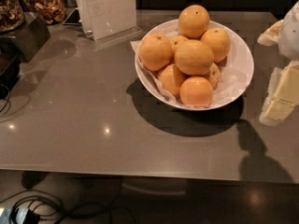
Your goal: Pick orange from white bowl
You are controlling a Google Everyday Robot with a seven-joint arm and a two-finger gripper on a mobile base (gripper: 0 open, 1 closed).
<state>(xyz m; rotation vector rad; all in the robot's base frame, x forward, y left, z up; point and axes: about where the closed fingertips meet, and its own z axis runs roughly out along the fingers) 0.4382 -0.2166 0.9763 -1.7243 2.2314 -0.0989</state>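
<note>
The white bowl [244, 68] stands on the grey counter, right of centre, lined with crinkled white paper and piled with several oranges. The orange [194, 56], large, pale yellow-orange and dimpled, lies on top in the middle of the pile. Smaller, deeper-orange ones lie in front of it and below it. My gripper [279, 101], white with pale yellow parts, comes in at the right edge of the camera view, just right of the bowl and apart from it. It holds nothing that I can see. Its shadow falls on the counter in front of it.
A clear sign holder [110, 10] stands behind the bowl to the left. Jars of dried food [46, 6] and a black stand [25, 36] are at the far left. The counter's front edge [140, 171] runs across the lower part, with cables [37, 209] on the floor below.
</note>
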